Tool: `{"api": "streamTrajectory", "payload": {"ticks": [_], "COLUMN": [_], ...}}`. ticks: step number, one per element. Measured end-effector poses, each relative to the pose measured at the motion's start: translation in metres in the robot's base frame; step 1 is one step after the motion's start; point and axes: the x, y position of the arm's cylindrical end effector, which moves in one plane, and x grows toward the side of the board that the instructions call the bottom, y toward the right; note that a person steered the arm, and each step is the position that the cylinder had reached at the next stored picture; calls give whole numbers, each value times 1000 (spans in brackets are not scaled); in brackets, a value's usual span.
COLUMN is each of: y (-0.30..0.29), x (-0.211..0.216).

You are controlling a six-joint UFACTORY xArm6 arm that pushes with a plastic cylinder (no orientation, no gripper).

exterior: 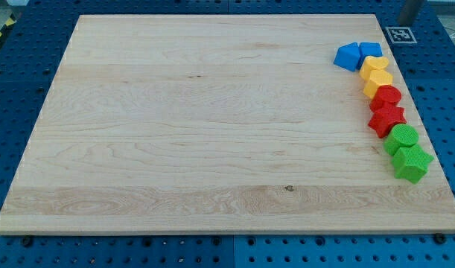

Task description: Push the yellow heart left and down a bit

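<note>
Two yellow blocks sit in a column of blocks along the board's right edge. The upper one (374,65) looks like the yellow heart. The lower one (377,82) looks like a hexagon; it touches the heart above and a red round block (388,95) below. A dark rod shows at the view's top right corner, off the board, and my tip (410,22) is above and to the right of the blocks, well apart from the heart.
A blue triangle-like block (348,56) and a blue cube (370,50) head the column. Below the red round block come a red star (386,119), a green round block (402,138) and a green star (412,163). A black-and-white marker (400,34) lies beyond the wooden board (212,134).
</note>
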Motion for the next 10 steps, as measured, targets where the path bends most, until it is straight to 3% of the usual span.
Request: {"api": "streamTrajectory", "payload": {"ticks": [3, 10], "y": [-13, -65], "x": [81, 125]}}
